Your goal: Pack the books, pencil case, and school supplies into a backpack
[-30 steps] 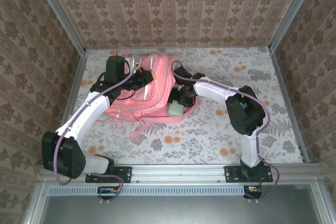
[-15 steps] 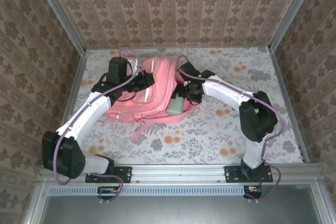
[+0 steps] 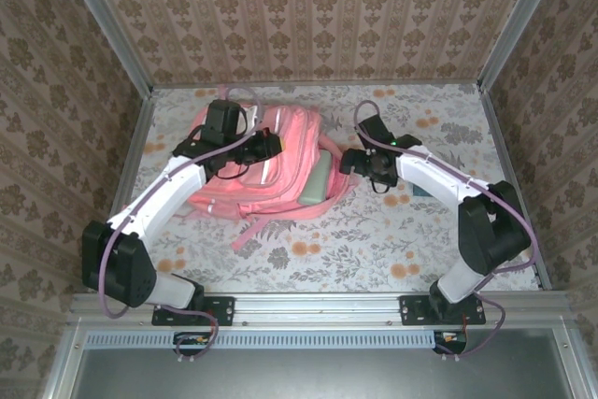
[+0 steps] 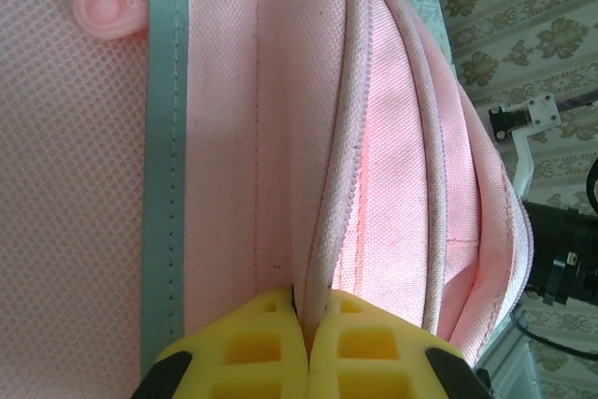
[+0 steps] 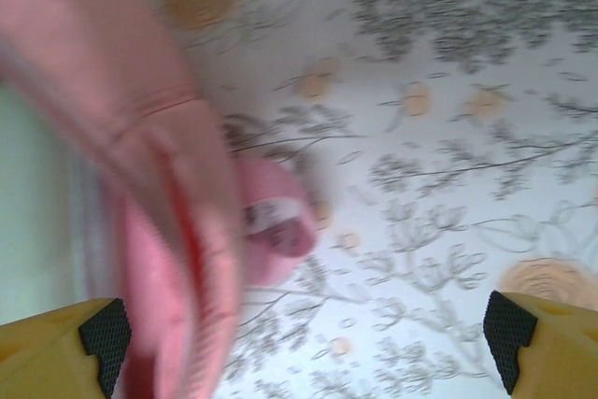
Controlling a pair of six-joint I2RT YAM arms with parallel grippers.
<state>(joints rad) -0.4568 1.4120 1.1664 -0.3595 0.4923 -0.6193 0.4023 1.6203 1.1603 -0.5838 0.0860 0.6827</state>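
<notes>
The pink backpack [image 3: 252, 170] lies on the table, left of middle. My left gripper [image 3: 271, 145] is shut on the edge of its opening; the left wrist view shows the yellow fingertips [image 4: 271, 338] pinching the pale zip-edged rim of the backpack [image 4: 234, 137]. The mint-green pencil case [image 3: 318, 179] sticks out of the opening on the bag's right side. Just right of it, my right gripper [image 3: 348, 162] stands open with nothing between its fingers. Its blurred wrist view shows the pink backpack [image 5: 159, 221] and the pencil case [image 5: 33, 203] at left. The books are out of view.
A small dark teal piece of the school supplies [image 3: 420, 191] lies on the flowered table [image 3: 374, 240] beside the right forearm. A pink strap [image 3: 250, 229] trails toward the near edge. Metal rails and papered walls close in the table.
My right gripper has drawn back to the right from the backpack's opening, leaving the pencil case there. My left gripper, still holding the rim, has shifted slightly nearer and right.
</notes>
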